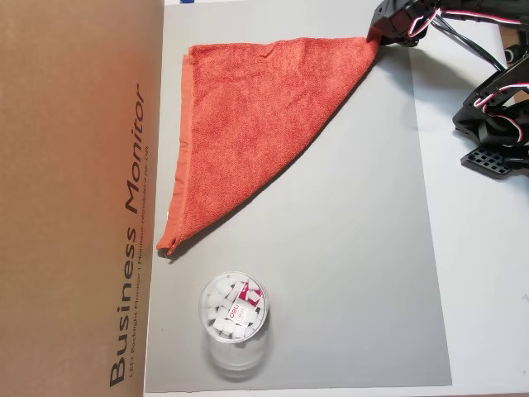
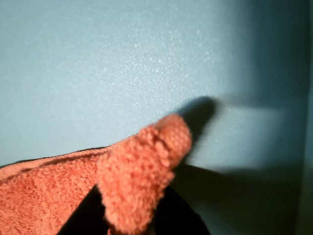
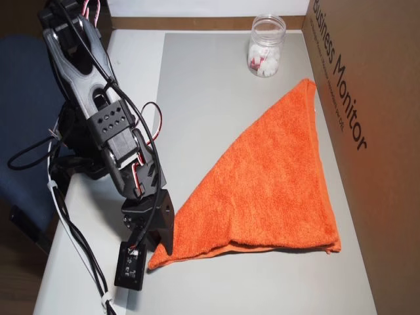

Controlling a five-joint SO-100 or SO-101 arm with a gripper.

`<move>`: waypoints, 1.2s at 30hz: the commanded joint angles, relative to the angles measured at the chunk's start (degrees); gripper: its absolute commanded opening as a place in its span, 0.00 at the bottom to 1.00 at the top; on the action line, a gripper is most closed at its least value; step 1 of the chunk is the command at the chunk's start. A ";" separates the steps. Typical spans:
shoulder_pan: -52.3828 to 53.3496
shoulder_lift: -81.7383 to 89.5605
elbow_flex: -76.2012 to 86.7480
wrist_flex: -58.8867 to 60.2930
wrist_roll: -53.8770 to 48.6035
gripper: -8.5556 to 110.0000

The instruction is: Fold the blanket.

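While the black jaws are clamping one corner of the soft, limp orange-red terry-cloth blanket (image 3: 269,184), it is lying folded triangular on the grey mat (image 1: 355,273), draping wherever lifted, so corners are offering the surest hold.

Two overhead views face down from opposite sides, sharing blanket (image 1: 248,124); wrist view close on its corner.

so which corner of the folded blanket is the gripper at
The gripper is at the pointed corner of the blanket farthest from the cardboard box; the other two corners lie along the box, one near the plastic cup.
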 commanded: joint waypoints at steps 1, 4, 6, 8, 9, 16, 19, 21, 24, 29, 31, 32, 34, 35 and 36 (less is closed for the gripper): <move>0.88 0.79 -0.70 0.18 -2.90 0.07; 2.64 0.88 -0.70 0.18 -5.63 0.07; 3.87 0.88 -0.62 0.26 -7.56 0.07; 5.45 0.88 0.18 0.26 -9.93 0.07; 6.24 0.88 0.53 0.26 -11.78 0.07; 12.48 0.97 2.46 0.18 -23.55 0.07; 13.01 1.85 2.11 0.18 -25.75 0.07; 12.66 4.13 2.81 0.18 -26.81 0.07; 12.13 8.17 4.83 0.26 -28.21 0.07; 12.30 16.88 9.76 0.26 -32.52 0.07; 12.57 20.48 11.60 0.26 -33.93 0.07; 12.74 22.15 12.48 0.26 -34.37 0.07; 12.92 25.49 13.80 0.26 -34.54 0.07; 12.92 26.81 14.15 0.26 -34.54 0.07; 13.01 28.04 14.41 0.26 -34.37 0.07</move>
